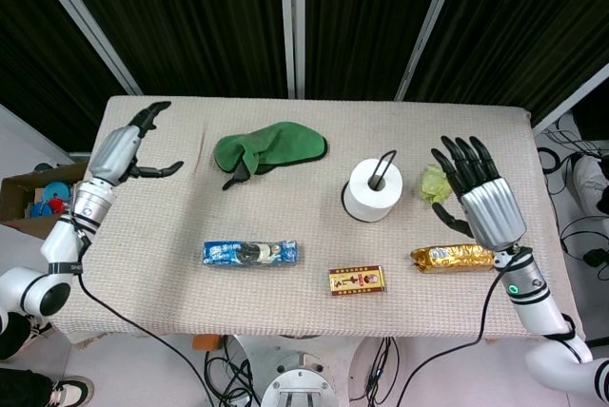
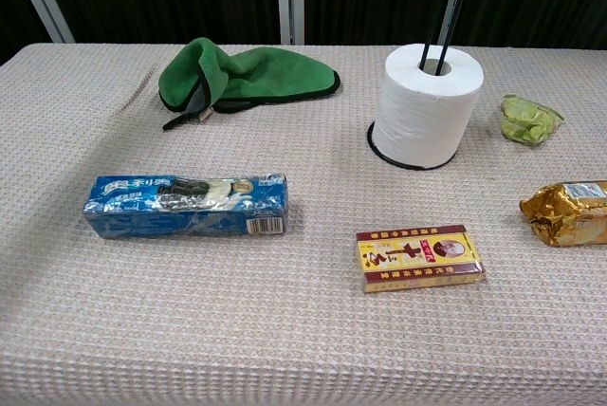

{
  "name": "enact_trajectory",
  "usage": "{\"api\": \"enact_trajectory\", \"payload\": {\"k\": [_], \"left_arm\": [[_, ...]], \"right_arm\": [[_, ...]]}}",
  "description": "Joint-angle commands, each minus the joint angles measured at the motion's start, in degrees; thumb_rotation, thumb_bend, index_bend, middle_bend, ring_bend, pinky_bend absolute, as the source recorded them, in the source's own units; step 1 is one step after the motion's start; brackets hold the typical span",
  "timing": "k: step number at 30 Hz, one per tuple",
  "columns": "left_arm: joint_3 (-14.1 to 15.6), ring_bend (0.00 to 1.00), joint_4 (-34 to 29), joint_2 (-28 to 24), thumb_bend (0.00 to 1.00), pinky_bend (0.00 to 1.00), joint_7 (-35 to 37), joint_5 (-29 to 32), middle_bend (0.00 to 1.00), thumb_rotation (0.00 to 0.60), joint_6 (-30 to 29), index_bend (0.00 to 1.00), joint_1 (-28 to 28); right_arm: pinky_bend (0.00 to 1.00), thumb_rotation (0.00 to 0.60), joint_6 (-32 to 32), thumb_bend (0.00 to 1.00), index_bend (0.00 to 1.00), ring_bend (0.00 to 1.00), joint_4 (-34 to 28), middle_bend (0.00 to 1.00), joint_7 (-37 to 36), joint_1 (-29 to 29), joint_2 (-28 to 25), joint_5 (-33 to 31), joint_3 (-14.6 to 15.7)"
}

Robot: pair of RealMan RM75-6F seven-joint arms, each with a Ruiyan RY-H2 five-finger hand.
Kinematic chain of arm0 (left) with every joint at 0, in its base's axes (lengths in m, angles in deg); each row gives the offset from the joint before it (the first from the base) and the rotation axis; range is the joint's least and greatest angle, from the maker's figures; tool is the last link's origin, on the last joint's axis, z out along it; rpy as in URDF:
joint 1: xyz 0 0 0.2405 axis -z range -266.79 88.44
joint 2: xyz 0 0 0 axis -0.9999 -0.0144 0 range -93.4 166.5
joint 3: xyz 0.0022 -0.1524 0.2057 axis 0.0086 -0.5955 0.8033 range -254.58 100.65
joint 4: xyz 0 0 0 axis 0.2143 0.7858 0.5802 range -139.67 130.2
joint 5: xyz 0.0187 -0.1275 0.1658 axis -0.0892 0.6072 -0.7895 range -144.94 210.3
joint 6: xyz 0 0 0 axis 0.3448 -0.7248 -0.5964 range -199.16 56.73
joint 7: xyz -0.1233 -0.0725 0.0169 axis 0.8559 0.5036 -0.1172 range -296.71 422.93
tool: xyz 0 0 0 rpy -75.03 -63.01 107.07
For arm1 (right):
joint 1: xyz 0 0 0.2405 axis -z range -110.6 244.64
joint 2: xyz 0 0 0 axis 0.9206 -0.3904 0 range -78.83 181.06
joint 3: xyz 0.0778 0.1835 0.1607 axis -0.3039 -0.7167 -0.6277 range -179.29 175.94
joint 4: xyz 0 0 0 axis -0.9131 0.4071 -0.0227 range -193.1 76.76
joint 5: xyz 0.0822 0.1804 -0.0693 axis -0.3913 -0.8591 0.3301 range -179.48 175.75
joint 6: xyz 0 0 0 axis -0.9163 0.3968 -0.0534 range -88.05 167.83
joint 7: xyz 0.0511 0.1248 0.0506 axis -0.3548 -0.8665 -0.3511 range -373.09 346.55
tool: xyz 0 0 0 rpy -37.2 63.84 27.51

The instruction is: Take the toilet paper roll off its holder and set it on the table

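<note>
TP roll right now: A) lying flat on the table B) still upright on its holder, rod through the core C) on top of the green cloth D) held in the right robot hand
B: the toilet paper roll stands upright on the holder, its black rod passing through the core, and the right robot hand is open beside it, touching nothing.

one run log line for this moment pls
white toilet paper roll: on black wire holder | right robot hand: open, beside roll | left robot hand: open, far left
</note>
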State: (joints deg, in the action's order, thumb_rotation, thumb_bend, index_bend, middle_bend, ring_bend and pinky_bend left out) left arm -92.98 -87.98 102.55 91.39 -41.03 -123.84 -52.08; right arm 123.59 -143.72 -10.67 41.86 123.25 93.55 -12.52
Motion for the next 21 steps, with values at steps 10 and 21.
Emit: {"api": "enact_trajectory", "payload": {"k": [10, 21], "left_arm": [[8.1, 0.08, 5.6, 4.2, 0.12, 0.21, -31.2, -6.9, 0.09, 0.337, -19.2, 0.07, -8.6], [13.3, 0.07, 5.5, 6.7, 0.09, 0.21, -33.6, -8.0, 0.09, 0.178, -28.7, 0.07, -18.7]], "right_arm": [[0.00, 0.600, -16.9, 0.10, 0.00, 0.00, -3.1, 0.00, -3.7, -1.2, -0.4, -19.8, -1.4], [0.00, 0.600, -28.1, 0.05, 0.00, 0.00, 4.8, 0.00, -15.6, -5.6, 6.7, -24.5, -2.2]]}}
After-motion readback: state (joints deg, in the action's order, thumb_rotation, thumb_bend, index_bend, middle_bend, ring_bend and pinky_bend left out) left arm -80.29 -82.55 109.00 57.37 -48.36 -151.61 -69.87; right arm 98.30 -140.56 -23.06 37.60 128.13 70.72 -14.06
